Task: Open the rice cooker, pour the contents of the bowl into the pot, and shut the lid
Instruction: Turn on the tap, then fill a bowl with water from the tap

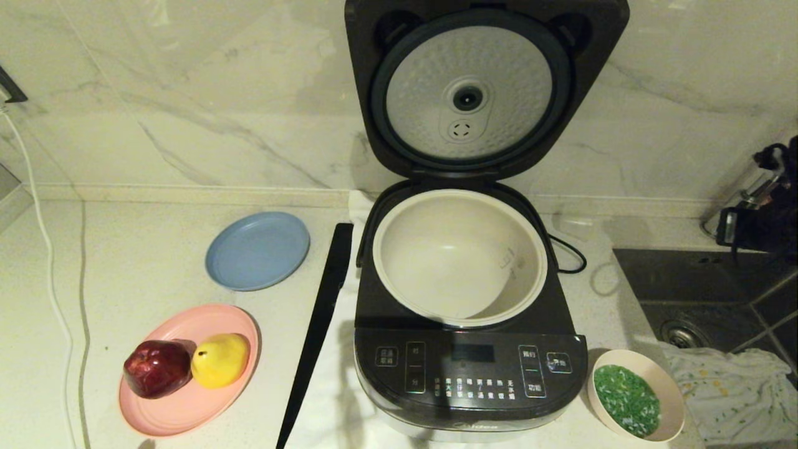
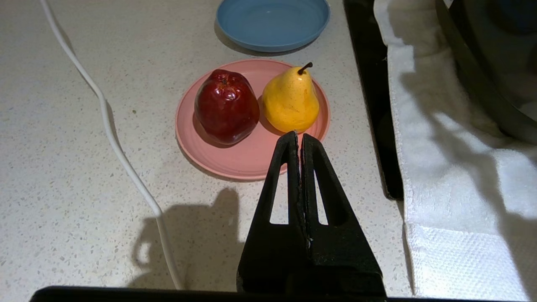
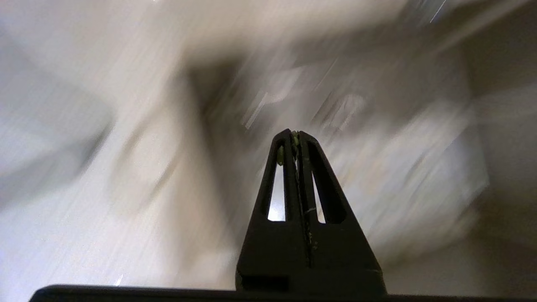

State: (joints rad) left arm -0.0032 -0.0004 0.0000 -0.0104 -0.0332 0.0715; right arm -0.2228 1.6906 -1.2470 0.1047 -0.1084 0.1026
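The rice cooker [image 1: 467,368] stands in the middle of the counter with its lid [image 1: 477,87] swung up against the wall, silver underside facing me. The cream-white pot [image 1: 458,255] inside looks empty. To the cooker's front right sits the bowl [image 1: 667,380], and the green and white contents [image 1: 626,399] lie in it. My left gripper [image 2: 298,135] is shut on nothing, hovering above the counter just short of the pink plate. In a smeared right wrist view my right gripper [image 3: 295,133] is shut, with a few green bits stuck at its tips. Dark arm parts [image 1: 757,206] show at the right edge.
A pink plate [image 1: 187,405] carries a red apple [image 1: 156,368] and a yellow pear [image 1: 219,360]. Behind it lies a blue plate [image 1: 257,249]. A black strip [image 1: 321,324] and a white towel [image 2: 453,176] lie by the cooker. A sink [image 1: 704,293] and cloth [image 1: 729,386] are on the right, a white cable [image 1: 47,262] on the left.
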